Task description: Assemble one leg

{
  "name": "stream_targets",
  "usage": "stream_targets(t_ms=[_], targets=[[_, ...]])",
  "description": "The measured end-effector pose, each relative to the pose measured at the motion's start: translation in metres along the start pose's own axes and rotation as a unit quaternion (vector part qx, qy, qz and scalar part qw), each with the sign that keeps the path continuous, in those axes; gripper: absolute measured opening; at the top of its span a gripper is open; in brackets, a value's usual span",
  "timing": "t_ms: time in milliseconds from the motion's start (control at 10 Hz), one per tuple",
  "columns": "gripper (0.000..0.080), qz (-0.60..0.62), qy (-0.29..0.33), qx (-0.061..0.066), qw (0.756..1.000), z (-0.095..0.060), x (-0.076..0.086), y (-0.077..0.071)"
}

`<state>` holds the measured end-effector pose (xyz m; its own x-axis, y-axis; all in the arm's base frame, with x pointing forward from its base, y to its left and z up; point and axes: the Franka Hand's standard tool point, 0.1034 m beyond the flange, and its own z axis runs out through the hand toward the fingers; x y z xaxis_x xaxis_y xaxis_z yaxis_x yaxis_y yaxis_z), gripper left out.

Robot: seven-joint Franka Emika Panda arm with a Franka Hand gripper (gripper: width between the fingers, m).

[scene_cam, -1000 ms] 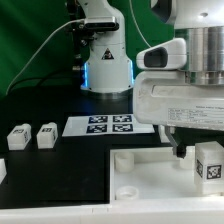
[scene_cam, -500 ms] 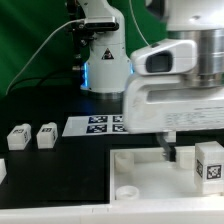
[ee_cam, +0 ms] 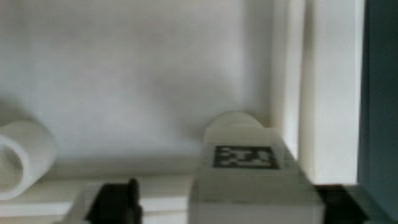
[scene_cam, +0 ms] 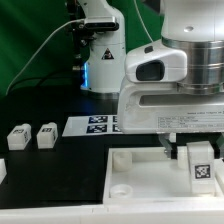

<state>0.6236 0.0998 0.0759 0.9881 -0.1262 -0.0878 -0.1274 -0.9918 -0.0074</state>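
A leg (scene_cam: 201, 166), a chunky white block with a square tag, stands on the large white panel (scene_cam: 135, 172) near its right wall. My gripper (scene_cam: 174, 152) hangs low over the panel with the leg between its dark fingers. In the wrist view the leg (ee_cam: 246, 170) fills most of the gap of the gripper (ee_cam: 226, 204). One finger (ee_cam: 338, 200) lies against the leg. The other finger (ee_cam: 118, 203) stands apart from it. The jaws are open.
Two more legs (scene_cam: 17, 137) (scene_cam: 46, 135) lie on the black table at the exterior view's left, a third (scene_cam: 2, 172) at the frame edge. The marker board (scene_cam: 100, 124) lies behind the panel. Round raised sockets (scene_cam: 122, 158) (ee_cam: 18, 158) sit on the panel.
The arm has turned almost in place over the panel. The leg on the panel has shifted a little to the left and its tag now looks turned.
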Motion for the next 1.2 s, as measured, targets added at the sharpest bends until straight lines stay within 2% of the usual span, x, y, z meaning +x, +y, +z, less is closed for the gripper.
stream_targets(t_ms=[100,200,500,600,700,800,900,1100,1200], targets=[[0.0410,0.063,0.000,0.000,0.998,0.000,0.000,0.000],[0.0292,0.099,0.000,0.000,0.995,0.000,0.000,0.000],[0.0292,0.243,-0.001,0.000,0.970,0.001,0.000,-0.001],[0.0292,0.316,0.005,0.004,0.949,0.003,0.002,-0.004],[0.0292,0.392,0.012,0.021,0.920,0.003,0.005,-0.010],[0.0292,0.477,0.012,0.044,0.877,0.003,0.006,-0.013],[0.0292,0.527,0.014,0.051,0.848,0.003,0.006,-0.015],[0.0294,0.649,0.018,0.064,0.758,0.003,0.005,-0.030],[0.0294,0.692,0.018,0.066,0.718,0.003,0.006,-0.031]])
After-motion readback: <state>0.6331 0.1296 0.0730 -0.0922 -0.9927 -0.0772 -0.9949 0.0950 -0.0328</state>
